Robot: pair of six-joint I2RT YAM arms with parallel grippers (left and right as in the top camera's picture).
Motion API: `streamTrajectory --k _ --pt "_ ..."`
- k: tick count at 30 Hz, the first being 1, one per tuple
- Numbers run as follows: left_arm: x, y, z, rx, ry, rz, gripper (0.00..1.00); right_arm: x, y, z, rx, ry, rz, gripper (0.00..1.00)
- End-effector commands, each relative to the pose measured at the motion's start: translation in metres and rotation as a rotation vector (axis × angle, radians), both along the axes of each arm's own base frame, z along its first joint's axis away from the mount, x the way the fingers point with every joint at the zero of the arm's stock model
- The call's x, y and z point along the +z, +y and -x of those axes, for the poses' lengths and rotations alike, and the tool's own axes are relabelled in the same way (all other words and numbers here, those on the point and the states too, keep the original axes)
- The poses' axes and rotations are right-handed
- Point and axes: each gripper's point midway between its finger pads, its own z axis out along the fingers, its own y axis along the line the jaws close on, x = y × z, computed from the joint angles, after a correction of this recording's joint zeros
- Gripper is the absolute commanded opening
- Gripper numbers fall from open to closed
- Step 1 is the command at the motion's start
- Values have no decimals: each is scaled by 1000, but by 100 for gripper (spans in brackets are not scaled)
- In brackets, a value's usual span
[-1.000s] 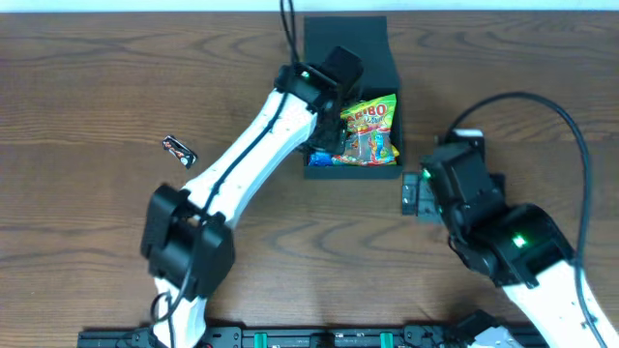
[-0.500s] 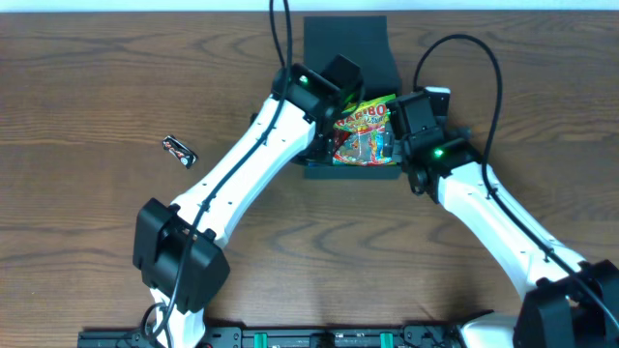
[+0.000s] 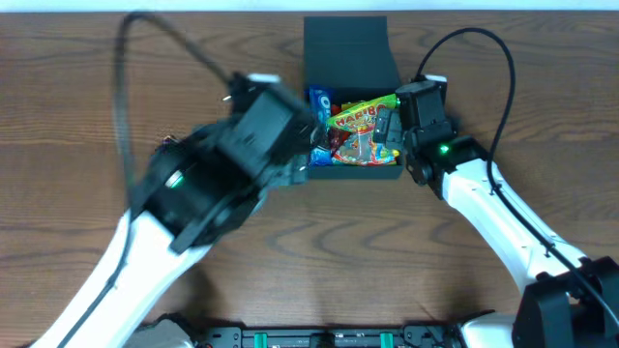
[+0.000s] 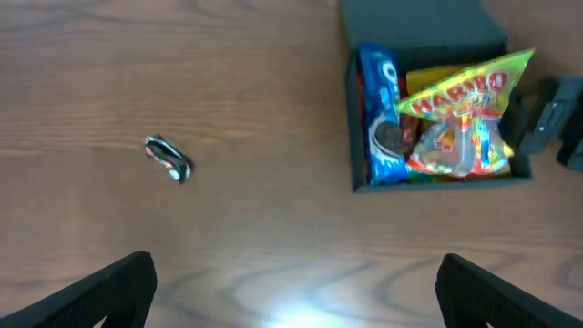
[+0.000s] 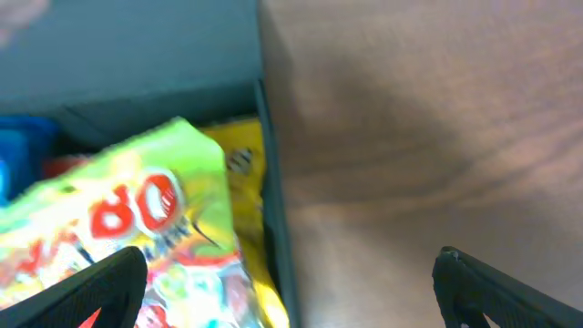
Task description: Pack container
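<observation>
Sits at the far middle of the tabletop (image 3: 87, 87) as a dark teal-green square cardboard container (image 3: 353, 175), flap lid (image 3: 346, 43) folded back on the far side. Holds a blue Oreo packet (image 3: 320, 100) along the left wall and a Haribo bag (image 3: 366, 124) beside it, poking above the rim.

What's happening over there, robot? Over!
Left gripper open, empty, above the table. Right gripper open, empty, over right wall of container. Lid open; gummy bag and blue cookie pack inside. Small wrapper loose on table.
</observation>
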Motion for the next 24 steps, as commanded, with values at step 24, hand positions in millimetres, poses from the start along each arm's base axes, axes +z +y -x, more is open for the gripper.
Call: streamTrajectory --k 24 --pt "-74 14 32 57 147 17 95 -46 -29 -52 -86 -79 169 99"
